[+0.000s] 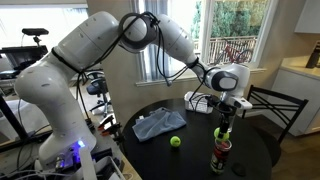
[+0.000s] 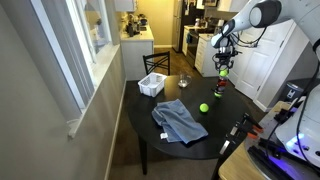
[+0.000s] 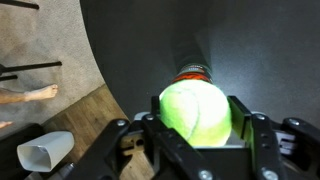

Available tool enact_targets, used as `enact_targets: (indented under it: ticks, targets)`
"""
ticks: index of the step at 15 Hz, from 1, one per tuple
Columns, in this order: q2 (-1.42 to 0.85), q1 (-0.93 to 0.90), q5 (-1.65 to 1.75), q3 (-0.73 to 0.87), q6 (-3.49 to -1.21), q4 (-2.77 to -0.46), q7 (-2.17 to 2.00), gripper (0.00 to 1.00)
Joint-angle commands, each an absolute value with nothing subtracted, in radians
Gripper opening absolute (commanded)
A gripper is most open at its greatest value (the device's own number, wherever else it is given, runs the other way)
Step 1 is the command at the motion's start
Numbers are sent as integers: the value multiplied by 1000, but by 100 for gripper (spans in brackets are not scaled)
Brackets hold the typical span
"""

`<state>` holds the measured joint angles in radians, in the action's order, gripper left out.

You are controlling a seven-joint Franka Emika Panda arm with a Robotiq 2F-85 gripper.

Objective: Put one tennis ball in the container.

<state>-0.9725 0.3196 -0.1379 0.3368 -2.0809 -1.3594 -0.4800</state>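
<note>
1. Tennis ball (image 1: 176, 142) (image 1: 224, 133): three, all fuzzy yellow-green.
2. Container (image 1: 220, 155): one tall narrow can.
3. Cloth (image 2: 180, 122): one, blue-grey.
4. Basket (image 2: 152, 86): one, white.
5. Table (image 1: 255, 150): one, round and black.
6. Robot arm (image 1: 100, 45): one, white.

The white arm (image 1: 95, 55) rises from its base, bends sharply at a high elbow (image 1: 140, 28), and its forearm slopes down to the wrist (image 1: 230, 80). In both exterior views the wrist is turned so that the gripper (image 1: 224, 116) (image 2: 222, 62) points straight down, hanging above the round tabletop (image 1: 190, 165) close to its edge and well clear of the surface. In the wrist view the gripper (image 3: 195, 128) has its dark fingers (image 3: 252, 132) pressed against opposite sides of a tennis ball (image 3: 195, 110), which sits between them and fills the gap.
</note>
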Motion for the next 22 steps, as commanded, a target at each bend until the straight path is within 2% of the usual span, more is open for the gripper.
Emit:
enact_targets:
  ticks: [1, 5, 6, 10, 22]
  targets:
    - [-1008, 341, -132, 327, -2073, -1298, -482, 41]
    - [-1033, 349, -132, 327, -2072, -1267, -482, 41]
    - [-1037, 350, -132, 328, -2076, -1264, -485, 91]
    - [-1047, 354, -132, 326, -2075, -1253, -484, 100]
    - [-1050, 348, -130, 317, -2039, -1249, -483, 100]
